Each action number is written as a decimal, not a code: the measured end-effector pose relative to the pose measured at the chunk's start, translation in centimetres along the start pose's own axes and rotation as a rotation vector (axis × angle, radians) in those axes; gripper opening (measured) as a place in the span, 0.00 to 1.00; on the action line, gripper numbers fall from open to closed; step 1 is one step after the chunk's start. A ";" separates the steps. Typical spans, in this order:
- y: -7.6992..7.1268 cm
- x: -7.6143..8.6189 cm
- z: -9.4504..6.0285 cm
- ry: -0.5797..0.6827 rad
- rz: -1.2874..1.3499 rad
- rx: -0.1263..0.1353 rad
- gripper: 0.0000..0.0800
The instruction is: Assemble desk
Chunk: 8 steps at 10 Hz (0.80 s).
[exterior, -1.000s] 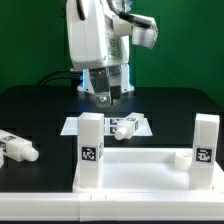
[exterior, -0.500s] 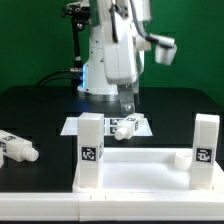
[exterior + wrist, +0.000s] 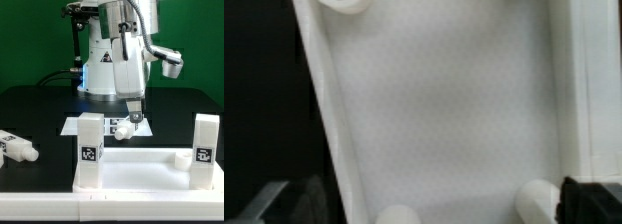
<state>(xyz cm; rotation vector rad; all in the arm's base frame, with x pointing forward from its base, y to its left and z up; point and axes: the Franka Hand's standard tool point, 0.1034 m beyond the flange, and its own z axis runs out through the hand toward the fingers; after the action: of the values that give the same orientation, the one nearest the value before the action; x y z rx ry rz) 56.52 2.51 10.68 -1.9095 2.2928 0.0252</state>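
Observation:
The desk panel (image 3: 140, 165) lies flat at the front of the table, white and rimmed. Two white tagged legs stand upright on it, one at the exterior view's left (image 3: 90, 150) and one at the right (image 3: 205, 140). A loose leg (image 3: 121, 129) lies just behind the panel, on the marker board. Another loose leg (image 3: 18, 148) lies on the black table at the left. My gripper (image 3: 134, 112) hangs above the desk panel, open and empty. The wrist view shows a blurred white panel surface (image 3: 438, 110) between my dark fingers (image 3: 589, 200); the gripper (image 3: 429, 208) holds nothing.
The marker board (image 3: 73, 126) lies flat behind the panel. The white robot base (image 3: 100, 70) with a blue light stands at the back centre. A small white part (image 3: 183, 157) sits on the panel near the right leg.
The arm has swung toward the exterior view's right and come down. My gripper now hangs lower, over the desk panel. The parts have not moved.

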 end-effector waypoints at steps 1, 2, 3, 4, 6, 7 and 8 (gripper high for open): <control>1.5 0.6 1.6 0.012 0.003 -0.004 0.81; 2.8 1.3 3.1 0.026 -0.020 -0.032 0.81; 3.3 1.9 4.4 0.044 -0.016 -0.033 0.81; 4.1 1.9 5.9 0.064 -0.028 -0.047 0.81; 5.7 0.7 8.7 0.088 -0.007 -0.089 0.81; 5.7 0.1 9.4 0.091 -0.011 -0.105 0.81; 5.7 -0.2 9.7 0.092 -0.010 -0.110 0.81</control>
<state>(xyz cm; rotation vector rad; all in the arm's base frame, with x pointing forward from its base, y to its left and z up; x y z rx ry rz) 52.07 4.83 0.61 -2.0156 2.3872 0.0652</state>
